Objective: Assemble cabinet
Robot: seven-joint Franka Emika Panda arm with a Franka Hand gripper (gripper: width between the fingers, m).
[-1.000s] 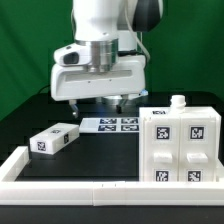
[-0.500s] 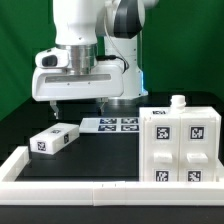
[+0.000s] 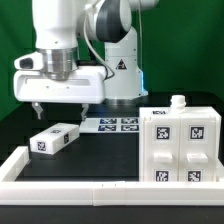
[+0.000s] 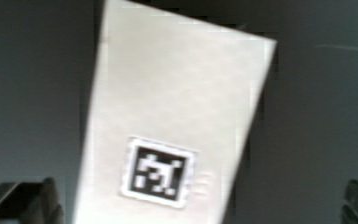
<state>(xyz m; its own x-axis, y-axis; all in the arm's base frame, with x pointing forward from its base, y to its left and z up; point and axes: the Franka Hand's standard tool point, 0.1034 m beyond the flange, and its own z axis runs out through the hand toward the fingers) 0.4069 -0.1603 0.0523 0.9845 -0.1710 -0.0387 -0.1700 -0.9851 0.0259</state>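
Note:
The cabinet's large white tagged body (image 3: 181, 146) stands at the exterior view's right, with a small knob on top. A smaller white box part (image 3: 55, 140) with a tag on its end lies on the black table at the left. My gripper (image 3: 62, 107) hangs open and empty just above this small part, apart from it. In the wrist view the long white part (image 4: 176, 100) with its tag (image 4: 158, 169) lies between my dark fingertips (image 4: 23, 204), and the gripper (image 4: 190, 206) holds nothing.
The marker board (image 3: 114, 124) lies flat on the table behind the small part. A low white border frame (image 3: 70, 181) runs along the front and left. The robot base stands at the back. A green curtain hangs behind.
My gripper has moved steadily to the exterior view's left, from over the marker board to above the small white box part. The parts have not moved.

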